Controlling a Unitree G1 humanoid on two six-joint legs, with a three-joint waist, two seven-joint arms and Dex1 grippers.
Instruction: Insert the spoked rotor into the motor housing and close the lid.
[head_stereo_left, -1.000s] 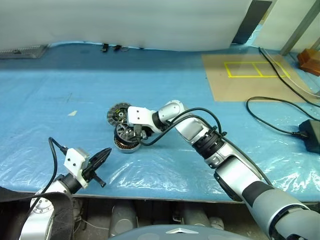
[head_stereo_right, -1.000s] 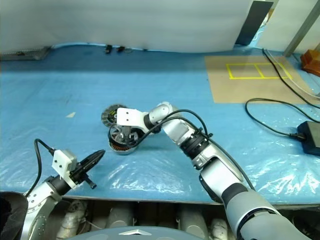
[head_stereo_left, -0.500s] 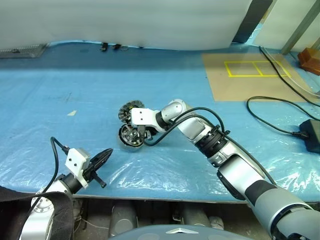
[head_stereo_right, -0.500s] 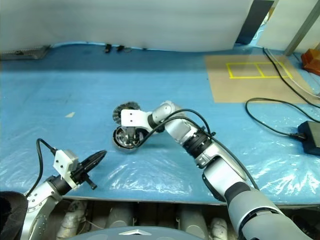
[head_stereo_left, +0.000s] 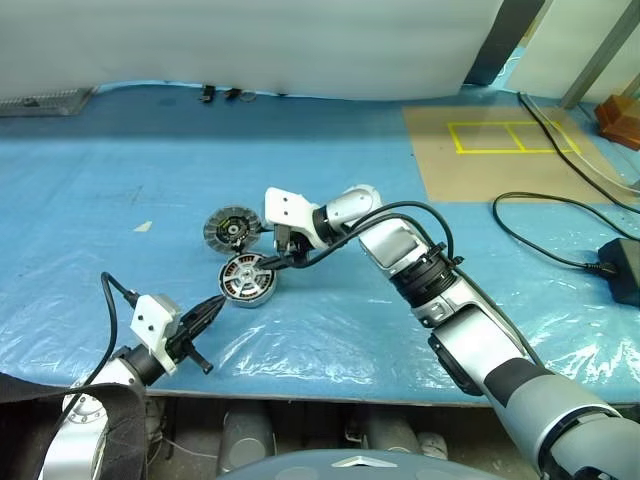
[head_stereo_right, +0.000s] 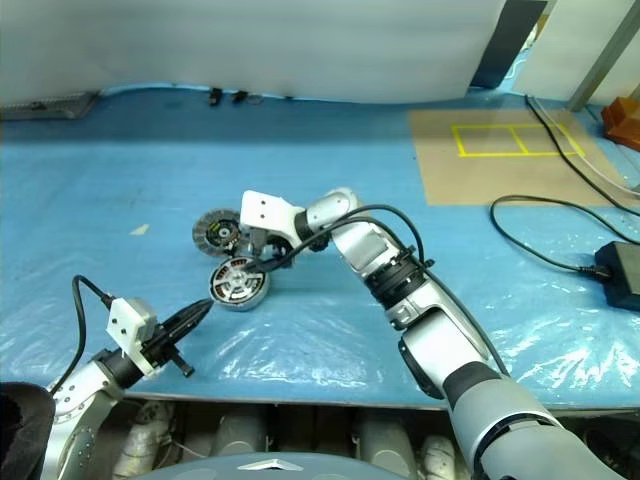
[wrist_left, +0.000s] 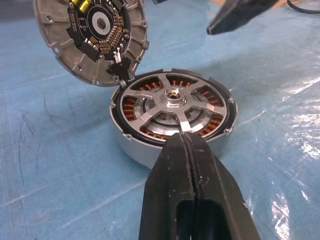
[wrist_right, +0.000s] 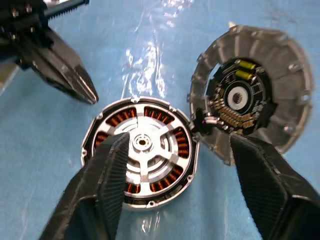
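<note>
The right end effector (wrist_right: 175, 195) hung open and empty over the housing (wrist_right: 141, 152), rotor (wrist_right: 140, 143) seated inside; the lid (wrist_right: 250, 92) lay beside.

You see copper-brown windings showing between the silver-white spokes of the rotor (wrist_right: 142, 150) in its dark-rimmed housing (wrist_left: 131, 148). The grey lid (wrist_right: 250, 92) shows radial segments around a dark hub, on blue sheeting (head_stereo_left: 120, 180).

A blue plastic sheet (head_stereo_left: 120, 200) carries a brown board (head_stereo_left: 500, 160) and black cables (head_stereo_left: 545, 215).
</note>
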